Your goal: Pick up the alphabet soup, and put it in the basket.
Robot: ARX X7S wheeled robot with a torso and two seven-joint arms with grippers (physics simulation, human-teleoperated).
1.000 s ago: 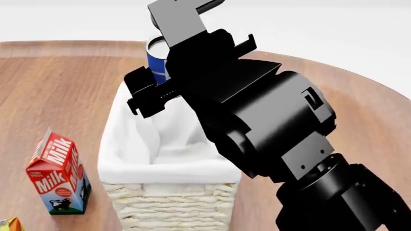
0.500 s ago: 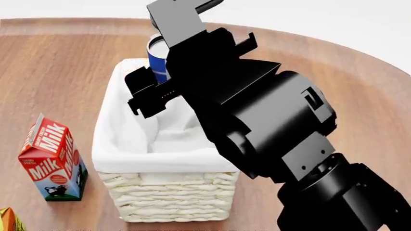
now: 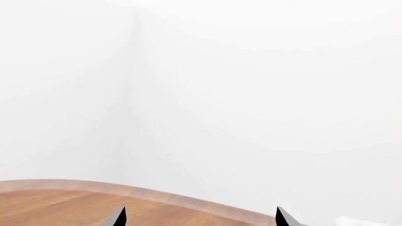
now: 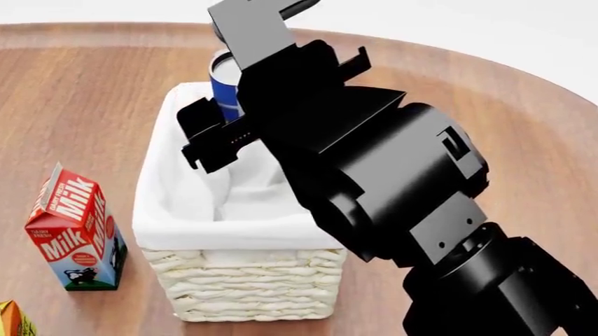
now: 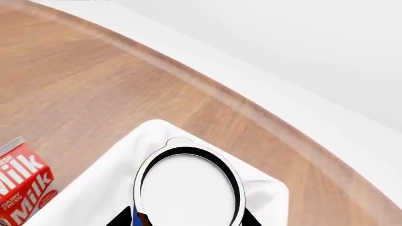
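Alphabet soup, the small cylindrical can with the blue label and pale silvery top, is hanging over the far end of the tall rectangular cream wicker basket with white cloth lining, held by the right gripper. In the right wrist view, the two dark fingers are sitting at either side of the can body just below its rim, so the gripper is clamping the can. The can is being kept upright with its top facing the wrist camera, which suits a straight lowering into the lined cavity. The white lining is appearing under and around the can outline, so the can is judged to be positioned inside the rim line rather than over the round brown wooden counter. Release is not yet done.

The left gripper is being held clear of the work; only two finger tips are showing, well apart, so it is standing open and empty.

The red, white and blue milk carton is standing beside the basket, apart from it.
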